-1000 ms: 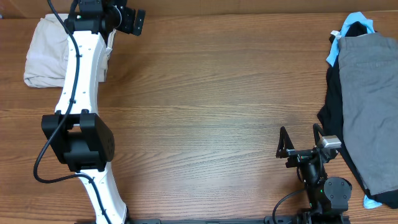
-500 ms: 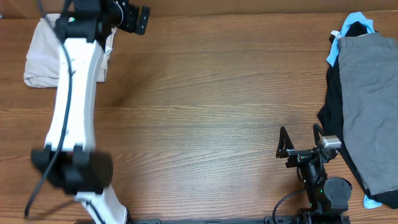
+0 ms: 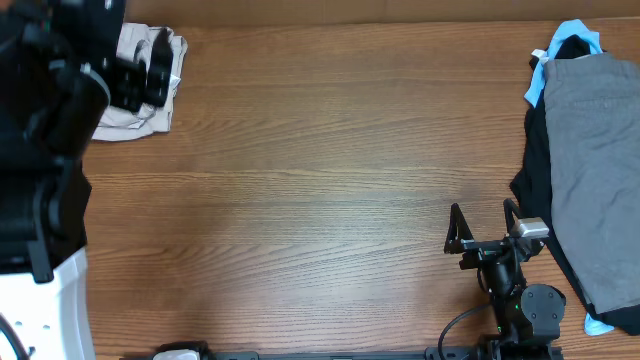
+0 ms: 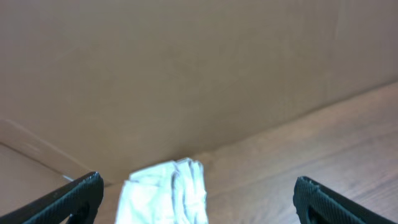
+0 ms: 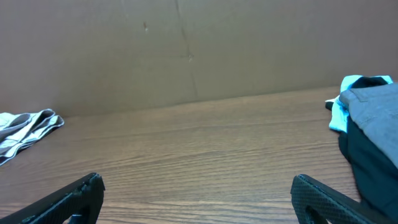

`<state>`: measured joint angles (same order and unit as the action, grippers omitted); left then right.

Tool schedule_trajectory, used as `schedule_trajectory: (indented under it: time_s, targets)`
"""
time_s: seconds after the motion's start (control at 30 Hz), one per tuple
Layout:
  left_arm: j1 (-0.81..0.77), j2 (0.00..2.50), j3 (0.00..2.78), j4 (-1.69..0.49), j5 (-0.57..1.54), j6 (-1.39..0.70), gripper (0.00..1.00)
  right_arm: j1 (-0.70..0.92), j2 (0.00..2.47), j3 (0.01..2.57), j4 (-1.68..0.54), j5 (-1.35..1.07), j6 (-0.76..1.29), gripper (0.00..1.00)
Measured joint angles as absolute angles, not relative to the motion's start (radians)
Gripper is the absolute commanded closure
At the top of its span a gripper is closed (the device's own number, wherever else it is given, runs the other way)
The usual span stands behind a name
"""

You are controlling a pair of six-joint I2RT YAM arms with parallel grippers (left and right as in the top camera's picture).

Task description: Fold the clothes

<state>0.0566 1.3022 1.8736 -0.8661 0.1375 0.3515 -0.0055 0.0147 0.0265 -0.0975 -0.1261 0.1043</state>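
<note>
Looks pretty much done imo: the beige shorts [image 3: 135,122] sit on the desk [image 3: 330,150] as a compact folded bundle, upper left of the overhead view. Left tool [image 4: 198,183] is spread wide, holding nothing, right tool [image 5: 196,182] same. Probably only parking the arms remains

White left arm [image 3: 40,310], black joints, black jaws

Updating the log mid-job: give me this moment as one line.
left gripper: open, empty, touching nothing | right gripper: open, empty, near front edge | beige shorts: compact bundle, far-left corner | grey shorts: on pile, right edge
</note>
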Motion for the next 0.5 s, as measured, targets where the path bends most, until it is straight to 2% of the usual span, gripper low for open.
schedule_trajectory:
  time_s: [0.13, 0.3, 0.5]
  targets:
    - [0.098, 1.181, 1.563, -0.642, 0.247, 0.352, 0.0, -0.006, 0.015, 0.027, -0.097, -0.126, 0.104, 0.0]
    - [0.101, 1.005, 1.09, -0.208, 0.378, 0.339, 0.0, -0.006, 0.015, 0.025, -0.098, -0.126, 0.104, 0.0]
    - [0.1, 0.77, 0.581, 0.264, 0.434, 0.284, 0.0, -0.005, 0.015, 0.025, -0.097, -0.126, 0.104, 0.0]
